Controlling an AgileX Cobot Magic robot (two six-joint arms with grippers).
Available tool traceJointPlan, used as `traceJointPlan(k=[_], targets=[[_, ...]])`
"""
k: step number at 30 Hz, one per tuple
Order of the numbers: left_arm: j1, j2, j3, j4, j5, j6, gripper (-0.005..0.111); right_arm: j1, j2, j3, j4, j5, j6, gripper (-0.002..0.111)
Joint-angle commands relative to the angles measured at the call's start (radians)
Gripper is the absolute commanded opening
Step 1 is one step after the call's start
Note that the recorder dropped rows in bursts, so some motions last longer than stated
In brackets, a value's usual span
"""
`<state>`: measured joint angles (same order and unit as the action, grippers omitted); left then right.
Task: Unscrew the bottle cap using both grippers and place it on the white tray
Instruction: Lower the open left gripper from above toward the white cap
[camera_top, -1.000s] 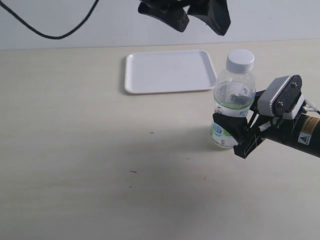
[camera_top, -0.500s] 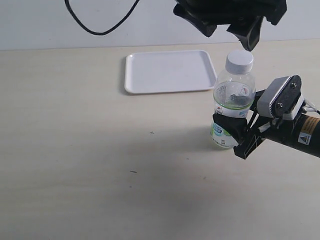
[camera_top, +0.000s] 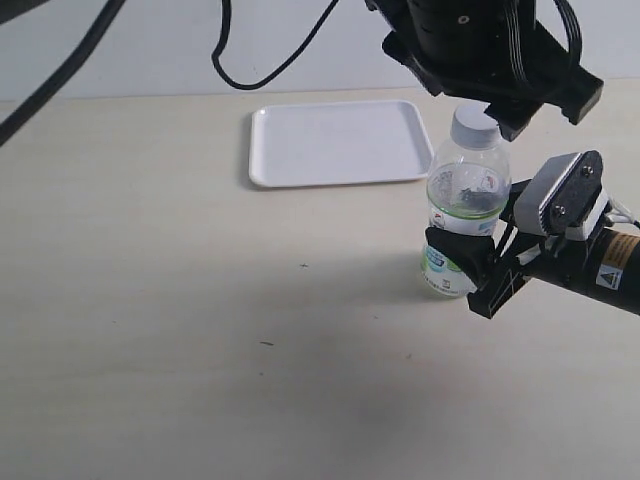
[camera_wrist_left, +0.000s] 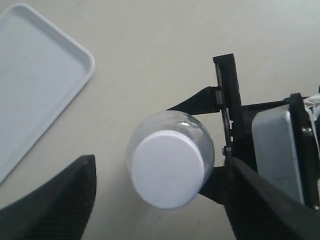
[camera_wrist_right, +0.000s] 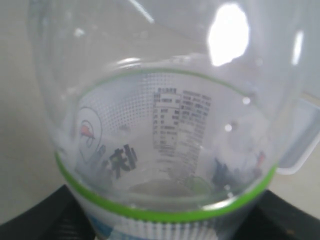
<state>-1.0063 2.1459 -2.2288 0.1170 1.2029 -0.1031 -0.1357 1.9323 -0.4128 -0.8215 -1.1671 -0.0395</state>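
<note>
**Left gripper coming down over the cap, bottle under clamp**

Since the earlier frame the left gripper (camera_top: 478, 100) has been travelling across and down, and it is now sitting directly above the bottle cap (camera_top: 474, 128); nothing else has shifted.

Nearest the camera, the right gripper (camera_top: 465, 250) is reaching in level from the side and is clamping the bottle (camera_top: 462, 200) round its labelled middle, jaws closed on it. The bottle is standing upright on the table (camera_top: 200, 300), long axis vertical, cap on.

That axis is running straight up into the left gripper, which is pointing down at it. In the left wrist view the cap is lying between the two fingers with table showing on either side, so the jaws are standing open and gripping nothing. Judgement: a straight descent and closure is remaining.

Beyond the left gripper, the white tray (camera_top: 335, 140) is lying bare.
</note>
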Motion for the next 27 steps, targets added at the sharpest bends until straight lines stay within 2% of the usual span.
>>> traceJointPlan(k=[1,27], targets=[[-0.001,0.005,-0.010,0.014,-0.037,-0.009,0.067,-0.003,-0.001,-0.005,-0.001,0.033,-0.014,0.000],[-0.001,0.015,-0.010,0.034,-0.047,-0.062,0.067,-0.003,-0.001,-0.005,-0.020,0.018,0.000,0.000]])
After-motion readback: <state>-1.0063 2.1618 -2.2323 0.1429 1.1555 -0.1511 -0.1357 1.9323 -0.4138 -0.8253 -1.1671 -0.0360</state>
